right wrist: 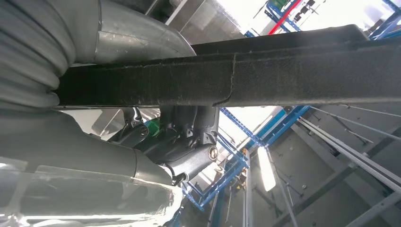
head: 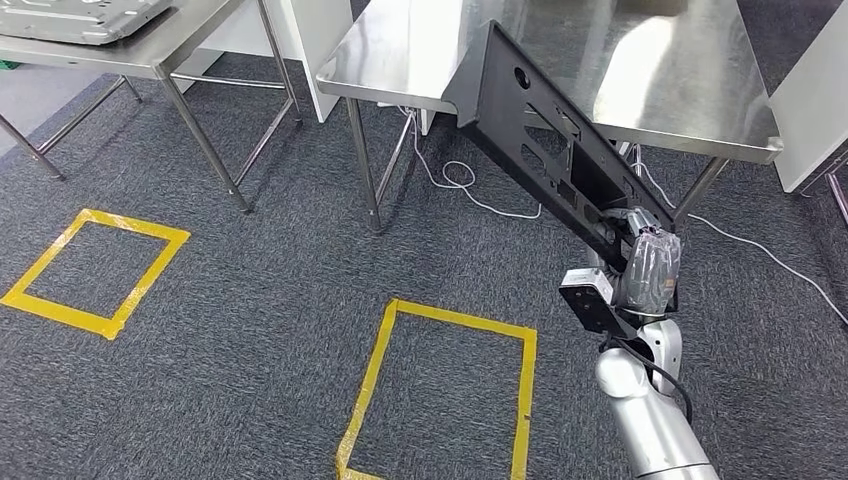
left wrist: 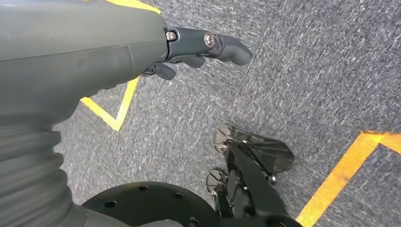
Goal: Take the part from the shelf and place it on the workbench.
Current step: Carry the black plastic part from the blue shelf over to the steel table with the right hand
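part (head: 545,140), slanting from right hand (head: 648,262) toward workbench (head: 680,90)

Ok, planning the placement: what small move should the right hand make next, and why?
Probably carry the part further forward over the workbench. The right hand holds its near end off the bench edge; only the far end overlaps the top.

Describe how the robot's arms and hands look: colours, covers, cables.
The right arm is a smooth silver tube with a black cable looped beside it and a black box at the wrist. The right hand is grey under a clear plastic wrap. The left hand has a grey ribbed cover, a smooth grey shell and dark fingers with silver screws.
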You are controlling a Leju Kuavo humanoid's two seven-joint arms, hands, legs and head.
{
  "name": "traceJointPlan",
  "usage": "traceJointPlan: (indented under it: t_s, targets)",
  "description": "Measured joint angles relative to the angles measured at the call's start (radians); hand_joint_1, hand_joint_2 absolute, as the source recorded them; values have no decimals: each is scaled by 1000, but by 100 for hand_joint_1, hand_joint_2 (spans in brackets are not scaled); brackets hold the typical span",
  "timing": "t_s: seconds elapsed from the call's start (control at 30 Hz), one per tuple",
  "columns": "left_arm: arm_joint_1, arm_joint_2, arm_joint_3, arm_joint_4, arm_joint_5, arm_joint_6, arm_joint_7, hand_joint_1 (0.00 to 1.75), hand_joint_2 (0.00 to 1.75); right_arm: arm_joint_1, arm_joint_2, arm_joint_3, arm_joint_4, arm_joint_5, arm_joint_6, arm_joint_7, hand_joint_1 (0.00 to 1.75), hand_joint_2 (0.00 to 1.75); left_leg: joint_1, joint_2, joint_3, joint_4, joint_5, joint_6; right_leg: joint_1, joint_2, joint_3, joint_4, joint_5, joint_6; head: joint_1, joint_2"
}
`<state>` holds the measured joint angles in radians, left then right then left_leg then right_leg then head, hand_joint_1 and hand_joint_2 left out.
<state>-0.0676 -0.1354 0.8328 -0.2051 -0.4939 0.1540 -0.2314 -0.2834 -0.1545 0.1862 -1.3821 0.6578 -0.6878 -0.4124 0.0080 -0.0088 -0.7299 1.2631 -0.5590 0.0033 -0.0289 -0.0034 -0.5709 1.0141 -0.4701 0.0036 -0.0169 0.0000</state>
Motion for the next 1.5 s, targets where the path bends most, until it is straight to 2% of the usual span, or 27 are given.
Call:
traceJointPlan:
  t_s: [0.03, 0.07, 0.13, 0.2, 0.3, 0.37, 0.43, 0.5, 0.53, 0.57, 0.6, 0.67, 0.73, 0.8, 0.87, 0.93, 1.0, 1.03, 1.07, 1.1, 1.17, 1.23, 1.3, 1.37, 1.4, 1.43, 1.5]
  targets:
    - [0, 0, 2, 0, 0, -1, 0, 0, 175, 0, 0, 0, 0, 0, 0, 0, 175, 175, 2, 2, -20, 29, -2, -1, 1, 0, 1, 0, -1, -1, 0, 0]
    - [0, 0, 3, 0, 0, -1, -1, 0, 175, 0, 0, 0, 0, 0, 0, -1, 175, 175, 2, 2, -21, 19, 17, 0, 2, 0, 2, 0, -2, -2, -1, 0]
    - [0, 0, 6, 0, 0, -1, -4, 0, 175, 0, 1, -1, -3, -3, 0, -8, 175, 175, 1, 3, 33, -104, 90, 13, 3, 1, 7, 0, -5, -1, -1, 0]
    - [-2, 2, 7, 0, 0, -1, -8, 0, 175, -1, 3, -5, -10, -8, -1, -18, 175, 175, -6, 7, 91, -220, 132, 30, 7, 0, 10, -1, -9, 4, 1, 0]
    - [-3, 3, 9, 0, -2, -4, -15, 0, 175, 1, 6, -15, -22, -10, -2, -23, 175, 175, -17, 8, 109, -255, 130, 45, 7, -2, 14, -10, -12, 19, 0, 0]
    - [-2, 1, 10, 0, -4, -8, -20, 0, 175, 4, 10, -21, -32, -3, -3, -23, 175, 175, -13, 8, 125, -277, 139, 53, 10, -3, 11, 2, -21, 25, 2, 0]
    - [-2, -1, 10, 0, -11, -11, -24, 0, 175, 8, 12, -28, -41, 5, -4, -24, 175, 175, -8, 7, 139, -295, 147, 60, 12, -1, -33, 90, -61, 19, 6, 0]
    - [-3, -2, 10, 0, -18, -14, -28, 0, 175, 20, 14, -33, -45, 12, -6, -24, 175, 175, -9, 4, 141, -295, 145, 63, 12, 0, -104, 221, -108, 14, 8, 0]
    - [-2, -3, 10, 0, -21, -16, -29, 0, 175, 27, 15, -36, -47, 15, -6, -24, 175, 175, -9, 1, 142, -295, 144, 63, 12, 1, -129, 259, -115, 18, 9, 0]
    - [-2, -4, 10, 0, -22, -19, -30, 0, 175, 34, 18, -38, -48, 19, -6, -22, 175, 175, -9, -2, 142, -294, 143, 62, 11, 0, -135, 258, -105, 25, 10, 0]
    - [-1, -4, 10, 0, -25, -22, -32, 0, 175, 37, 20, -39, -50, 24, -6, -19, 175, 175, -9, -4, 143, -292, 141, 59, 10, 0, -121, 219, -80, 35, 10, 0]
    - [0, -5, 10, 1, -30, -26, -37, 0, 175, 38, 25, -40, -56, 34, -6, -13, 175, 175, -11, -7, 143, -284, 133, 50, 6, 1, -59, 80, -19, 49, 11, 0]
    - [-1, -5, 10, 1, -34, -26, -40, 0, 175, 38, 30, -39, -58, 39, -6, -8, 175, 175, -16, -9, 142, -273, 123, 39, 3, 2, -17, -4, 14, 43, 10, 0]
    - [-1, -5, 10, 1, -36, -25, -41, 0, 175, 37, 35, -39, -58, 40, -6, -5, 175, 175, -16, -10, 141, -269, 119, 33, 5, 2, -11, -10, 18, 28, 9, 0]
    - [-1, -4, 10, 1, -38, -21, -41, 0, 175, 34, 39, -38, -58, 38, -6, -3, 175, 175, -11, -8, 137, -257, 109, 24, 1, 2, -8, -11, 19, 19, 7, 0]
    - [-1, -3, 10, 1, -41, -19, -41, 0, 175, 29, 41, -38, -58, 37, -6, -2, 175, 175, -5, -3, 104, -183, 66, 10, -3, 2, -3, -12, 18, 9, 4, 0]
    - [0, -4, 10, 2, -42, -17, -40, 0, 175, 26, 42, -38, -58, 34, -6, 0, 175, 175, 1, 1, 37, -54, 7, 0, -2, 1, -2, -12, 16, 3, 2, 0]
    - [0, -4, 10, 2, -43, -15, -39, 0, 175, 25, 43, -38, -57, 31, -6, 1, 175, 175, 3, 2, 8, -4, -7, -2, -1, 1, -2, -12, 15, 3, 2, 0]
    - [1, -4, 10, 2, -43, -14, -38, 0, 175, 25, 44, -37, -56, 28, -6, 2, 175, 175, 4, 3, -5, 14, -2, -2, 0, 1, -1, -12, 15, 2, 2, 0]
    - [1, -4, 10, 3, -44, -12, -38, 0, 175, 25, 45, -37, -55, 26, -6, 3, 175, 175, 4, 3, 0, -7, 21, 0, 0, 1, -1, -12, 14, 2, 2, 0]
    - [0, -3, 10, 3, -47, -9, -37, 0, 175, 23, 46, -36, -53, 21, -6, 3, 175, 175, 3, 4, 58, -136, 92, 10, 0, 2, 2, -12, 13, 3, 2, 0]
    - [-2, -3, 10, 3, -51, -8, -37, 0, 175, 19, 46, -35, -53, 14, -6, 3, 175, 175, -3, 5, 109, -240, 127, 21, 4, 3, 2, -13, 10, 9, 2, 0]
    - [-3, -2, 10, 3, -53, -9, -37, 0, 175, 17, 46, -34, -53, 5, -6, 3, 175, 175, -11, 6, 118, -261, 125, 29, 6, 2, 2, -17, 8, 20, 3, 0]
    - [-1, -3, 9, 3, -54, -12, -37, 0, 175, 18, 46, -34, -54, -2, -6, 3, 175, 175, -10, 6, 128, -273, 130, 42, 6, 2, 3, -15, 4, 30, 4, 0]
    - [-1, -3, 9, 3, -55, -14, -37, 0, 175, 17, 45, -33, -54, -5, -6, 3, 175, 175, -8, 6, 133, -280, 132, 49, 7, 2, -7, 7, -8, 31, 4, 0]
    - [-2, -3, 9, 3, -57, -17, -38, 0, 175, 18, 43, -33, -54, -8, -6, 3, 175, 175, -7, 6, 139, -285, 134, 54, 8, 2, -28, 50, -28, 28, 6, 0]
    - [-2, -3, 9, 3, -61, -21, -41, 0, 175, 22, 40, -33, -53, -13, -6, 2, 175, 175, -10, 5, 143, -286, 130, 62, 7, 2, -102, 189, -82, 21, 8, 0]
